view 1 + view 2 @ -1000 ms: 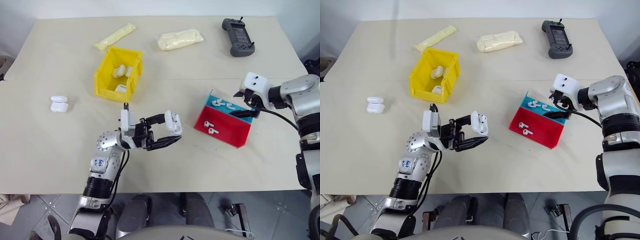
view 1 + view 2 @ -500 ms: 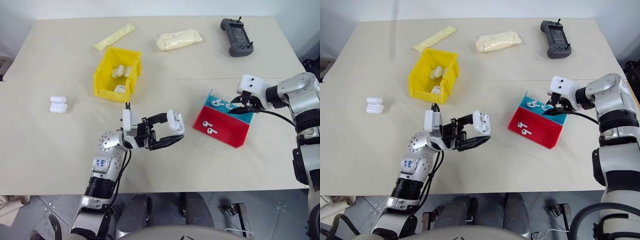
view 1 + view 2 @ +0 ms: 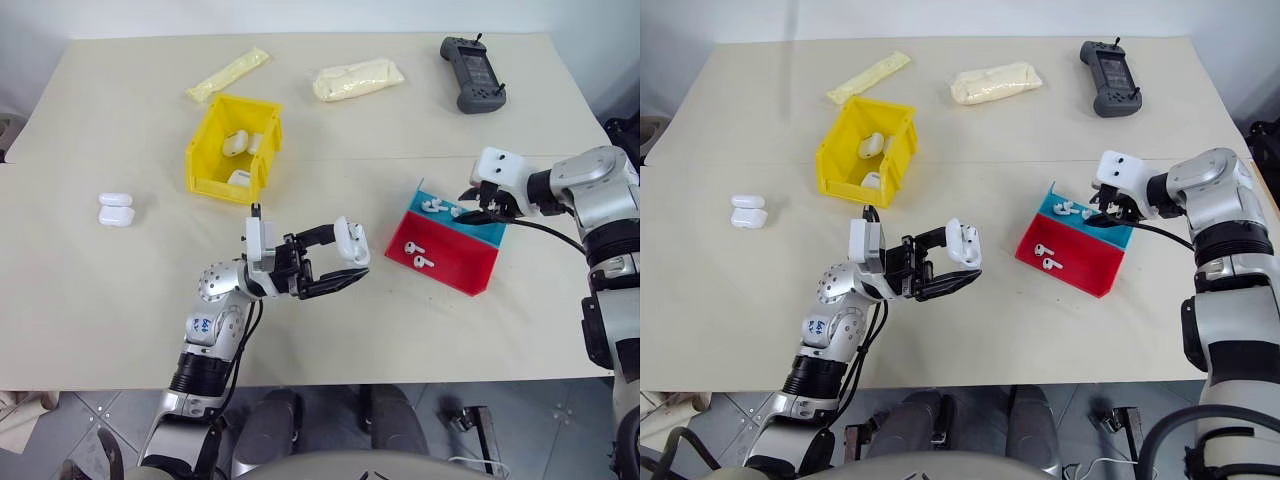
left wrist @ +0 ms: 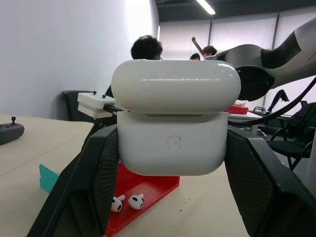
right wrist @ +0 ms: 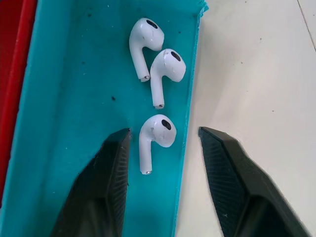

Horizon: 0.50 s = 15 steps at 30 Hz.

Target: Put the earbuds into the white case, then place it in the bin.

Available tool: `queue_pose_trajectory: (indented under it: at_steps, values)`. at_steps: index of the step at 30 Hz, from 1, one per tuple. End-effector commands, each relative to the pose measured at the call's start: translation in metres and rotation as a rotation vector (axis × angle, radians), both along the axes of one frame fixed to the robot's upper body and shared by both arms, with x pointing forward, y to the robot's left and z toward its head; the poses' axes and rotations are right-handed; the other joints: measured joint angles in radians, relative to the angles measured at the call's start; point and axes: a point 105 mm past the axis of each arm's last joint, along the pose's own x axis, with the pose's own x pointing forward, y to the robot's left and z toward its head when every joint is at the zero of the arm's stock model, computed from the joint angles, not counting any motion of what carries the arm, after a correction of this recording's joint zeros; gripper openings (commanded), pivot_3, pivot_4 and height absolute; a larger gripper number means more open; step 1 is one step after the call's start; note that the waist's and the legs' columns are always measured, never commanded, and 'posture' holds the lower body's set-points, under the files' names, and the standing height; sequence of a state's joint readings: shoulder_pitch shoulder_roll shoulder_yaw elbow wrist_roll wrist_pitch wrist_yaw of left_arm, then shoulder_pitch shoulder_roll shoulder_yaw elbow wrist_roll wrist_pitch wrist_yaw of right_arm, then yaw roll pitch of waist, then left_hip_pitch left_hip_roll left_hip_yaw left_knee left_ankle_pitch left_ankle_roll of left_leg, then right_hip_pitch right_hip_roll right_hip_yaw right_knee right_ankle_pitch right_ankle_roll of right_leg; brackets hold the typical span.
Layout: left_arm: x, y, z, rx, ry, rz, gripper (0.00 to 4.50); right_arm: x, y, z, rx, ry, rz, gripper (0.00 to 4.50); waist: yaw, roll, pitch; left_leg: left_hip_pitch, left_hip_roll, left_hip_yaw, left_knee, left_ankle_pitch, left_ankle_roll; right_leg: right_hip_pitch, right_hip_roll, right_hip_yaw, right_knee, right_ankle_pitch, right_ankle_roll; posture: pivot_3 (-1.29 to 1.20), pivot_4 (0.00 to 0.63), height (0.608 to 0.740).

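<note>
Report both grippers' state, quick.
Left gripper: shut on the white case, lid up.
Right gripper: open, fingers either side of an earbud in the tray's blue section.

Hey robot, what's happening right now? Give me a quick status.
Left gripper shut on white case, lid up. Right gripper open around an earbud in the tray's blue section. Nothing in the way.
</note>
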<state>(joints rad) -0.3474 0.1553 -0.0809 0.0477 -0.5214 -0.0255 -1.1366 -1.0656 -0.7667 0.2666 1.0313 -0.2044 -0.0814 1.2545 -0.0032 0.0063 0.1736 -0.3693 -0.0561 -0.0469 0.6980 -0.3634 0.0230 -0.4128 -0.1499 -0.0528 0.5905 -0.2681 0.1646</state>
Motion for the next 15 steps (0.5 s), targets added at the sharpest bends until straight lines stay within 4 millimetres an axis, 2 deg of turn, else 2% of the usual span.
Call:
queue_pose_trajectory:
  at_steps: [1,2,3,15]
  values:
    - [-0.0025,-0.002,0.01,-0.017,-0.045,-0.011,2.79,-0.0027,-0.0021,-0.0093,-0.004,0.027,-0.009,1.12,0.0,0.0,0.0,0.0,0.0,0.0,0.0,0.0,0.0,0.0,0.0,0.0,0.0,0.0,0.0,0.0,0.15,0.74]
    - [-0.0025,-0.0018,0.01,-0.017,-0.044,-0.011,2.79,-0.0027,-0.0021,-0.0094,-0.005,0.026,-0.01,0.72,0.0,0.0,0.0,0.0,0.0,0.0,0.0,0.0,0.0,0.0,0.0,0.0,0.0,0.0,0.0,0.0,0.15,0.74]
    - [-0.0025,-0.0017,0.0101,-0.017,-0.044,-0.011,2.79,-0.0026,-0.0021,-0.0095,-0.005,0.025,-0.01,0.53,0.0,0.0,0.0,0.0,0.0,0.0,0.0,0.0,0.0,0.0,0.0,0.0,0.0,0.0,0.0,0.0,0.15,0.74]
    - [-0.0019,-0.0013,0.0108,-0.014,-0.043,-0.015,2.79,-0.0044,-0.0005,-0.0118,0.007,0.033,-0.005,0.51,0.0,0.0,0.0,0.0,0.0,0.0,0.0,0.0,0.0,0.0,0.0,0.0,0.0,0.0,0.0,0.0,0.15,0.74]
